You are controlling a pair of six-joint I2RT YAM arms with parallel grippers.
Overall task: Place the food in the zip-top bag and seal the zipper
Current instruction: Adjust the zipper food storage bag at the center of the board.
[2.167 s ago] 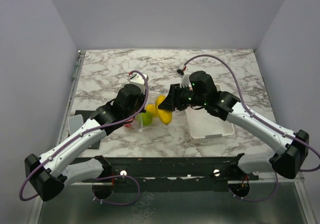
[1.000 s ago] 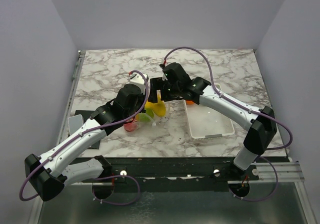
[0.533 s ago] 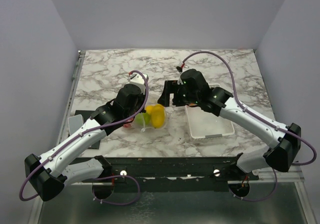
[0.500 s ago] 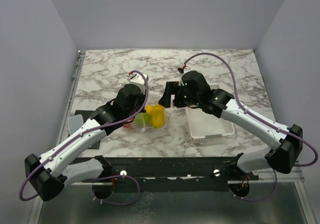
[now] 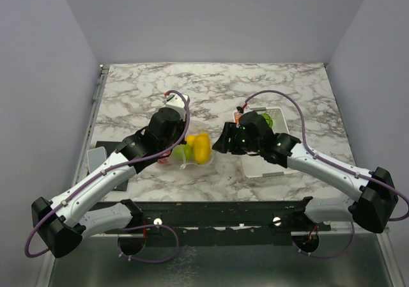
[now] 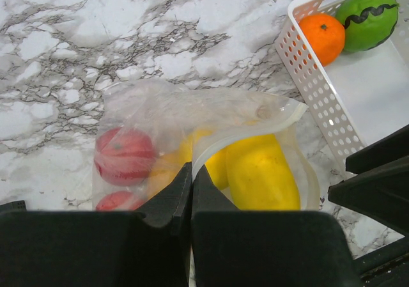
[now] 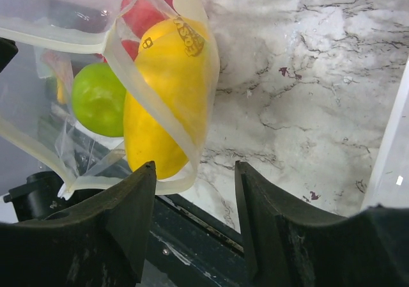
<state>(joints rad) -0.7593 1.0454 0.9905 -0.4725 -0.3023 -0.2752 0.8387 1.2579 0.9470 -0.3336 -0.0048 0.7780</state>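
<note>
The long yellow fruit (image 7: 166,89), which hung in the right gripper (image 7: 195,167) above the zip-top bag (image 6: 166,105) a couple of seconds ago, now lies inside the bag, just within its mouth. The right gripper has let go and pulled back out of the bag into the gap between the bag and the white tray (image 6: 307,63). Its jaws stand moderately apart with nothing between them, narrower than a second ago. One more piece of food is therefore packed, and this arm looks free to fetch another.

The left gripper (image 6: 192,167) has not moved. It is pinched tight on the bag's mouth edge and holds the mouth lifted and gaping toward the tray.

The bag rests on the marble table (image 6: 96,31). Besides the yellow fruit at its mouth, it holds a second yellow piece behind that fruit and a green fruit (image 7: 97,98) next to it. Two red pieces (image 6: 124,156) lie deepest, farthest from the mouth. The zipper (image 7: 57,36) is unsealed, and its strip curves open around the yellow fruit.

The tray sits just beside the bag's mouth. At one end of it lie the orange (image 6: 323,36) and the striped green ball (image 6: 366,20), side by side, the orange nearer the bag.

Judging from this, those two pieces remain to be moved into the bag before the zipper can be pressed shut.
</note>
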